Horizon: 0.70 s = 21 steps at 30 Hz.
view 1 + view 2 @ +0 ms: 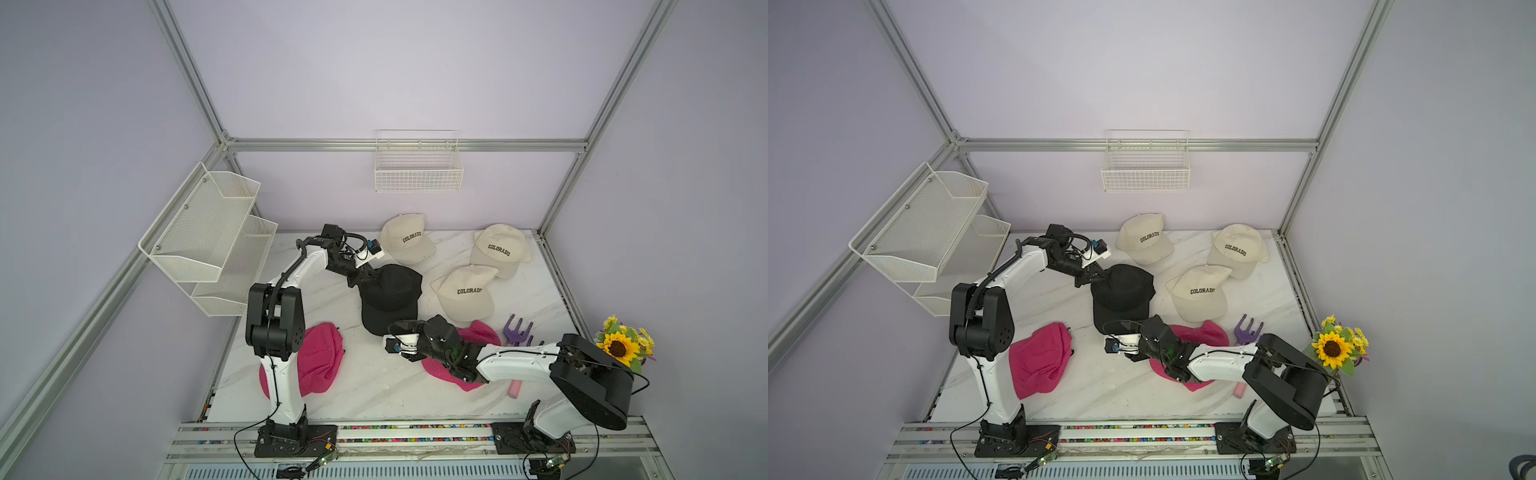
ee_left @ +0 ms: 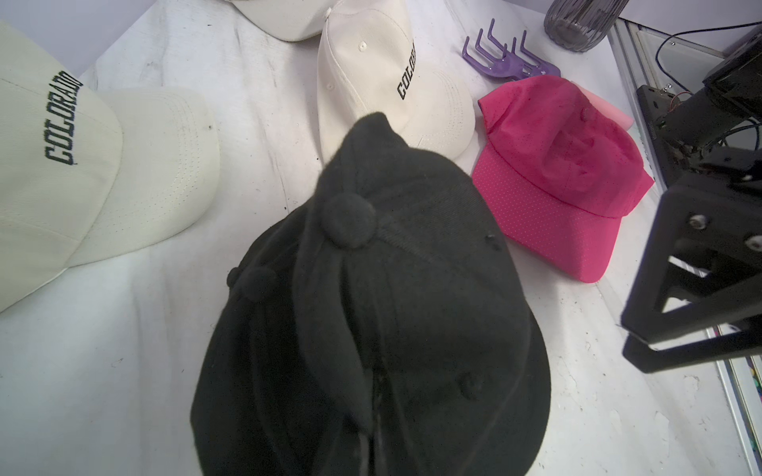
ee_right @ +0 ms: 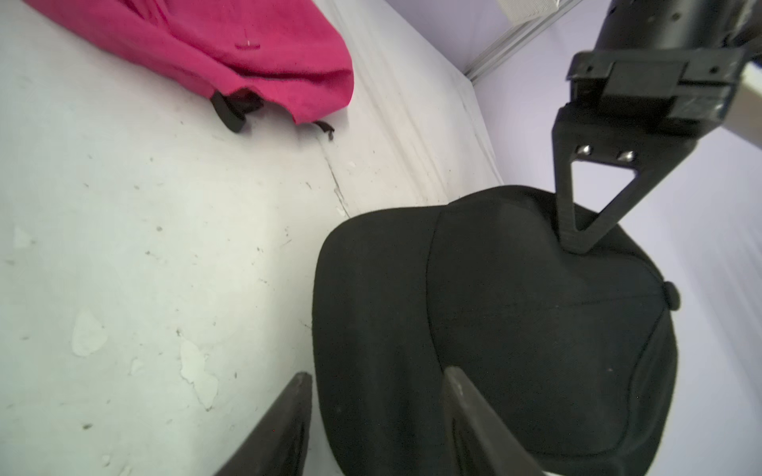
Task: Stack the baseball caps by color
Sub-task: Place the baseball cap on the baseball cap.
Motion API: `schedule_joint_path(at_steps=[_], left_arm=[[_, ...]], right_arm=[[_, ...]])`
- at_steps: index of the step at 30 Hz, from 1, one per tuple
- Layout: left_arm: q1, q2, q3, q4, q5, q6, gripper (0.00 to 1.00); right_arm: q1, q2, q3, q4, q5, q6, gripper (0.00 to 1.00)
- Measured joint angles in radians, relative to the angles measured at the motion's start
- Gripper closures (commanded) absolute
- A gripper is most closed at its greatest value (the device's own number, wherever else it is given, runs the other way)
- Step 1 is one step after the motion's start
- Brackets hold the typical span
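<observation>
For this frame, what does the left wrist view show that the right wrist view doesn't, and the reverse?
Only the left wrist view: the cream COLORADO caps, the purple rake and the pink cap with its brim showing. Only the right wrist view: the other pink cap, and the left tool shut on the crown of the black caps. Both: the black caps, the marble table and the right tool, open at the brim.

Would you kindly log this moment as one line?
left end effector: shut on black fabric baseball cap | right end effector: open at its brim
</observation>
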Motion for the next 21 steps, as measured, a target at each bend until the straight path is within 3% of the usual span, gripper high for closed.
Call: schedule_joint_path(at_steps=[13, 16, 21], left_arm=[[-0.001, 0.019, 0.008, 0.0, -0.001, 0.0, 0.97], [-0.002, 0.034, 0.014, -0.001, -0.001, 0.0, 0.97], [-0.002, 0.059, 0.045, -0.011, -0.001, 0.0, 0.97]], right_arm=[[0.033, 0.171, -0.002, 0.138, 0.149, -0.077, 0.45], [0.033, 0.184, -0.011, 0.194, 0.182, -0.093, 0.5], [0.035, 0.183, -0.012, 0.215, 0.192, -0.082, 0.69]])
